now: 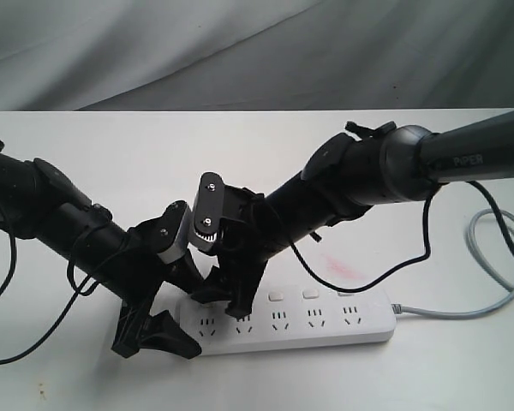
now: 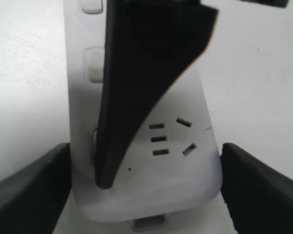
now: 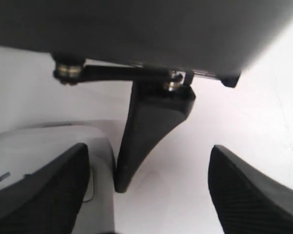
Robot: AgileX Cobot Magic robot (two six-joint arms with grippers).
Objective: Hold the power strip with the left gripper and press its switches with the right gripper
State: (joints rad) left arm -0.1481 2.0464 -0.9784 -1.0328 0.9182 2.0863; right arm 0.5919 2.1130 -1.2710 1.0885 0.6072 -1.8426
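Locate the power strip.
In the exterior view the power strip lies on the table, its left end inside the left claw, grey cord trailing right.

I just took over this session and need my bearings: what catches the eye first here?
The black left gripper and right gripper meet over the left end of a white power strip on a white table. The left one pinches that end, while the open right one rests on the switch row. A grey cord loops off to the right.
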